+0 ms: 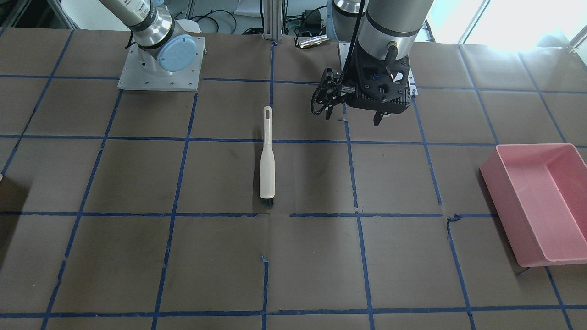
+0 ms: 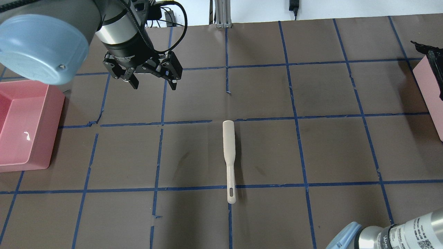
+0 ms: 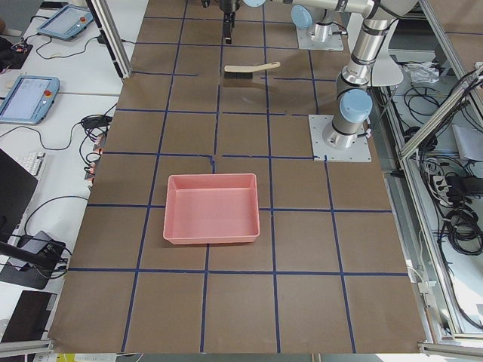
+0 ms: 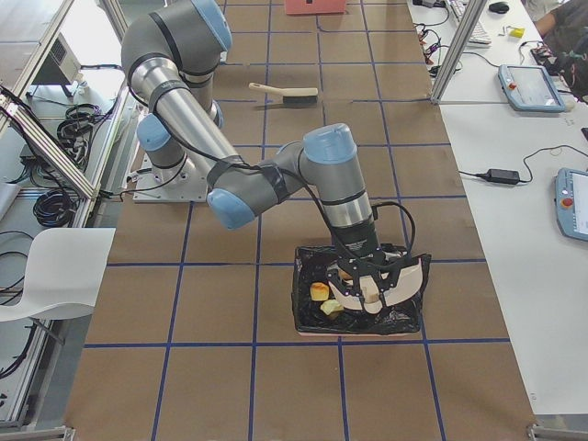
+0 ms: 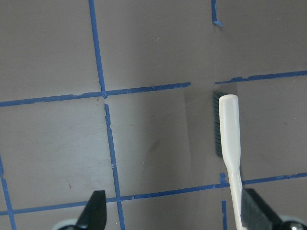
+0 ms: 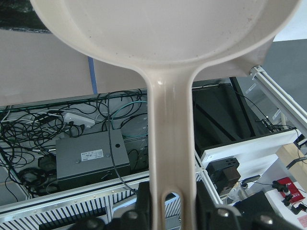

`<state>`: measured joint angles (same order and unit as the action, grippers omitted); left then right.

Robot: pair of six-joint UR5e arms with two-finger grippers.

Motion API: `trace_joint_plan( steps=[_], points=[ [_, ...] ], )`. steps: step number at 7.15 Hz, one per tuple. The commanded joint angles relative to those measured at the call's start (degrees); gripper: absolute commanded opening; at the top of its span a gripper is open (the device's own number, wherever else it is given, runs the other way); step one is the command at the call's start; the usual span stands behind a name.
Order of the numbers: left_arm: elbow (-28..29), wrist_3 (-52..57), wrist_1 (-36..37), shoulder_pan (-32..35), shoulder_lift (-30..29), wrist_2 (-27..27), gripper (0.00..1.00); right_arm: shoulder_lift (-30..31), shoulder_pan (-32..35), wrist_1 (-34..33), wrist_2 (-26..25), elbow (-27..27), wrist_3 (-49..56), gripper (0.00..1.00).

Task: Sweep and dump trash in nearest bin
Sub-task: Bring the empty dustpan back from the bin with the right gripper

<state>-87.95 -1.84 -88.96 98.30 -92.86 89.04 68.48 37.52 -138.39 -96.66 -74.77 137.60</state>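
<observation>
Brush flat at centre, pink bin aside, left fingers apart, right fingers tight on dustpan

Robotics lab: taped-grid table, teach pendants, cables.

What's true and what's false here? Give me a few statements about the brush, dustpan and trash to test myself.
1. The brush lies on the table, held by nothing. True.
2. The left gripper has its jaws shut on the brush. False: they stand open and empty above the table.
3. The right gripper holds the dustpan by its handle. True.
4. The trash lies on the table beside the brush. False: it shows in the black-lined bin under the dustpan.
</observation>
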Motion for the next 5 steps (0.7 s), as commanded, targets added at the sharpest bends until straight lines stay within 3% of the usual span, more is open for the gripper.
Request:
trace_joint_plan(
  steps=[1,5],
  points=[
    [-0.74,0.35,0.81,-0.30,0.31,2.99,1.00,4.18,2.19,8.63,-0.71,-0.03,-10.29,0.00],
    [0.15,-0.35,0.03,-1.80,0.75,2.27,1.00,6.40,13.34,19.63,-1.95,-1.34,-29.10,0.00]
  ],
)
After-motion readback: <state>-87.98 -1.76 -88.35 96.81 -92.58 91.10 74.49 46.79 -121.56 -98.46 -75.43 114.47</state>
